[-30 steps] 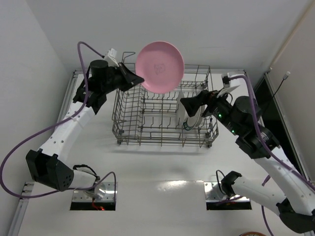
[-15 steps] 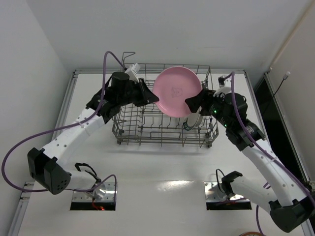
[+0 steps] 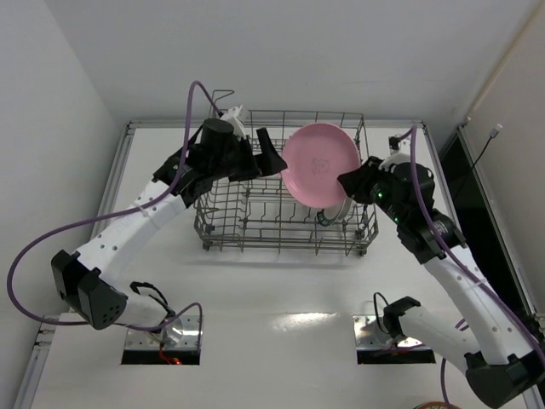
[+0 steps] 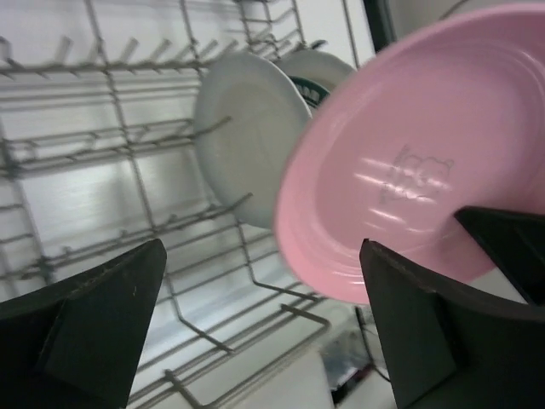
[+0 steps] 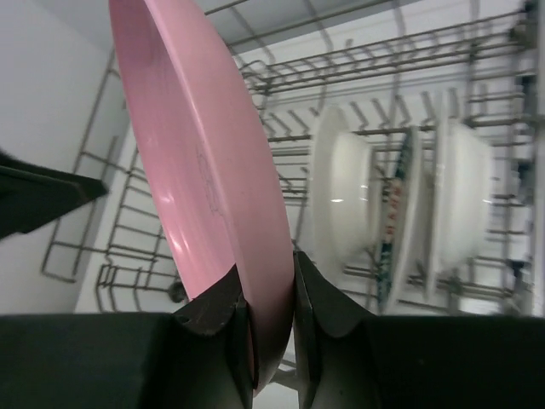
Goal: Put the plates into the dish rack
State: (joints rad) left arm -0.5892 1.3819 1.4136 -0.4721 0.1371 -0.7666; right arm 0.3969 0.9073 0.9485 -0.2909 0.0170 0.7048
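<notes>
I count one pink plate (image 3: 321, 164) above the dish rack (image 3: 255, 226), its rim pinched by my right gripper (image 5: 266, 290); at least three more upright inside, white dishes (image 4: 243, 145) and blue-rimmed plate (image 5: 398, 223); left gripper (image 3: 262, 155) jaws apart

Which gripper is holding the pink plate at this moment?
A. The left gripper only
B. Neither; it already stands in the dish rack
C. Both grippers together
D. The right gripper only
D: in the right wrist view the right gripper pinches the rim of the pink plate, while in the left wrist view the left gripper is wide open with the plate beyond its fingers.
</notes>
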